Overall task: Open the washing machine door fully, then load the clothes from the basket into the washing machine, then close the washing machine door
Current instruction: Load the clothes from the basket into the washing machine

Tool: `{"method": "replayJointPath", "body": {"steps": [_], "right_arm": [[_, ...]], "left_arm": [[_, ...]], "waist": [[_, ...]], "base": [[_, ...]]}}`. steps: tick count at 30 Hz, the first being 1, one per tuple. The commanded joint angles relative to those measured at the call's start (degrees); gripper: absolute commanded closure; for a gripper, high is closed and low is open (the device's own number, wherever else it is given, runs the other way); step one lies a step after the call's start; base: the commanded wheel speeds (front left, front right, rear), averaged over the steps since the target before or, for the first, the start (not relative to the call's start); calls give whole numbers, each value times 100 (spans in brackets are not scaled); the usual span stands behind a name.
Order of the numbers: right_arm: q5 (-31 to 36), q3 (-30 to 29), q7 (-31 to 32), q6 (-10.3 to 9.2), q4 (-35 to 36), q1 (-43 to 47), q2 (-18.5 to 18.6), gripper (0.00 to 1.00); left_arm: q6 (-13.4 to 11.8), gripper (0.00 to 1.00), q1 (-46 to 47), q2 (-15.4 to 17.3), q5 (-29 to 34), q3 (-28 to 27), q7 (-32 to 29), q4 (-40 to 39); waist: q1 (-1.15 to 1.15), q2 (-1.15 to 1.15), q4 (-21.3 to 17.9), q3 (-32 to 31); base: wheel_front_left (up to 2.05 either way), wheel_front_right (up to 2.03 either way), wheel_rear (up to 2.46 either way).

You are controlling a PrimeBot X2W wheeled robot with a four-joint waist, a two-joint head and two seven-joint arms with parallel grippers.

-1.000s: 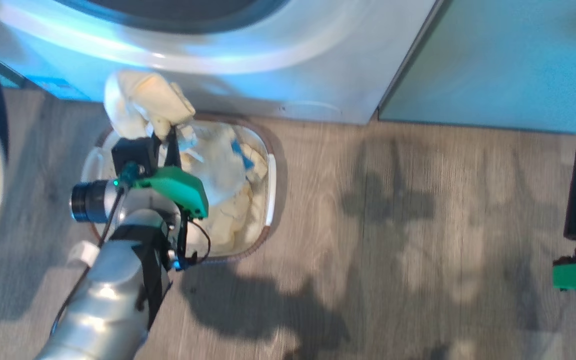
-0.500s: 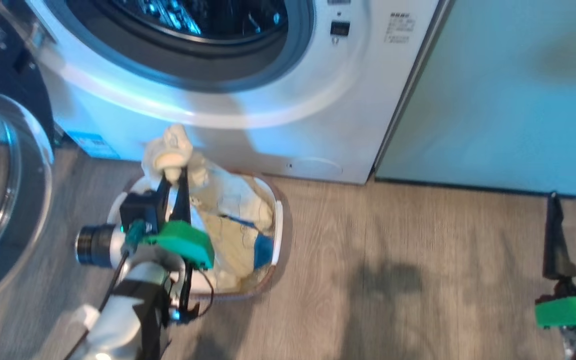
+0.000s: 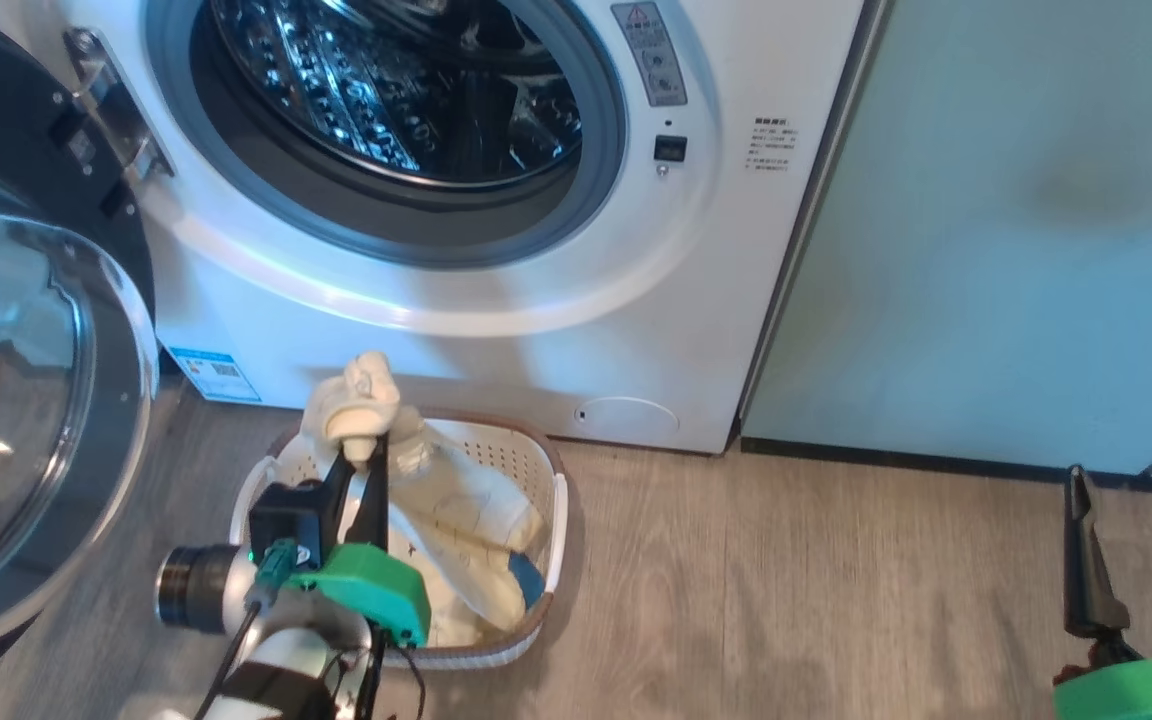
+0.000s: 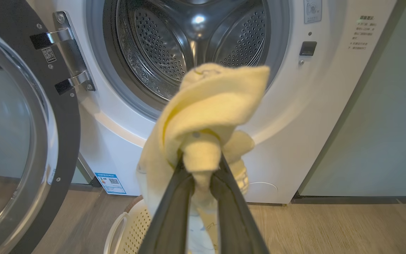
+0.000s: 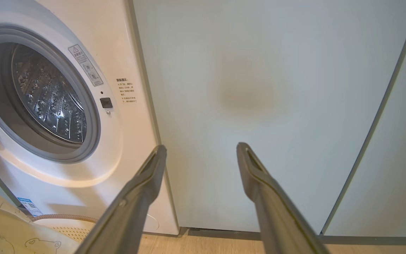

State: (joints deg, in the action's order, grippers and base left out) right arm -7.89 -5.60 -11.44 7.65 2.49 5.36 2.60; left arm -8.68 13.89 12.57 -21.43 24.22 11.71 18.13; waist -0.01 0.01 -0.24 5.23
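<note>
Standing open: washer (image 3: 496,330), door (image 3: 26,400) swung left, drum (image 3: 406,90) bare. Basket (image 3: 536,470) on floor (image 3: 786,600) before it. Clothes (image 4: 210,116): likely soft, light, limp; left gripper (image 3: 364,455) pinches a bunched fold, tail trailing in basket. Right gripper (image 5: 201,148) spread, empty.

Smooth plastic basket (image 3: 508,466), soft cloth clothes (image 4: 210,106)

right tool (image 5: 201,148) spread wide before the pale cabinet panel (image 5: 259,88), washing machine (image 5: 125,137) leftward.
</note>
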Motion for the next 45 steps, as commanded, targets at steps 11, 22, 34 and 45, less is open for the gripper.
{"method": "replayJointPath", "body": {"steps": [11, 22, 34, 45], "right_arm": [[0, 130, 78, -16, 273, 45, 30, 0], [-54, 140, 78, -16, 255, 44, 29, 0], [-88, 191, 70, -16, 267, -9, 28, 0], [-151, 171, 2, -16, 291, -192, 28, 0]], "left_arm": [[-197, 100, -105, 324, -60, -257, -203, -598], [-260, 100, -124, 357, -99, -237, -265, -705], [-283, 100, -8, 330, -190, -252, -216, -616], [-227, 100, 604, 228, -319, -349, -172, -286]], "waist": [[1, -1, -14, -179], [1, -1, -10, -136], [1, -1, -36, 21], [1, -1, -149, 581]], "base": [[0, 0, 0], [0, 0, 0], [0, 0, 0], [0, 0, 0]]}}
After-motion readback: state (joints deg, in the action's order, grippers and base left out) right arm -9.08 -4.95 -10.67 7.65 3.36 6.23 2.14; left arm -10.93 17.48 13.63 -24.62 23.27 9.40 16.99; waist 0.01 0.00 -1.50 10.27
